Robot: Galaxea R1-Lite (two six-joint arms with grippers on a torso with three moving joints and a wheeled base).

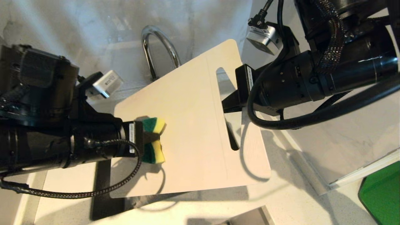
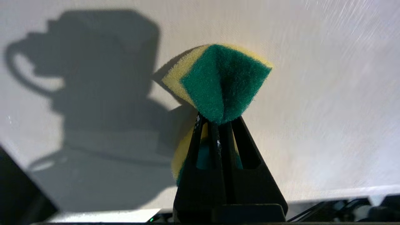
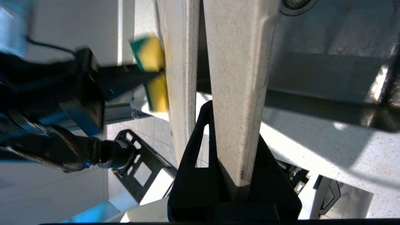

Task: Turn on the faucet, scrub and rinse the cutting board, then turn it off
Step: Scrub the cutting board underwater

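Head view shows the white table (image 1: 290, 200) nearest, with a green slab (image 1: 382, 195) at its right edge. Above it the board (image 1: 190, 125) is held up over the sink (image 3: 328, 47), tilted, its slot handle (image 1: 226, 106) toward the right.

From the left, the left gripper (image 1: 153, 137) is clamped on a sponge (image 1: 154, 140), green on one face and yellow on the other, pinched at its middle so both ends flare out. The sponge sits at the board's left part, against its surface as far as the views show. In the left wrist view the sponge (image 2: 218, 81) bulges past the closed fingers (image 2: 200, 150) of the left gripper (image 2: 218, 122), with the board (image 2: 312, 109) filling the background and the arm's shadow on it.

From the right, the right gripper (image 1: 231, 104) holds the board at its handle end, the fingers reaching to the slot. The right wrist view looks along the board's edge (image 3: 237, 93): the right gripper (image 3: 231, 175) is clamped on the strip beside the slot, one finger (image 3: 193, 150) visible on the near side, and the sponge (image 3: 153, 72) presses the far face.

Behind the board, the chrome faucet (image 1: 159, 47) arches up from the sink's back edge, its spout hidden by the board. I cannot tell whether water runs. The sink drain (image 3: 293, 4) shows in the right wrist view.
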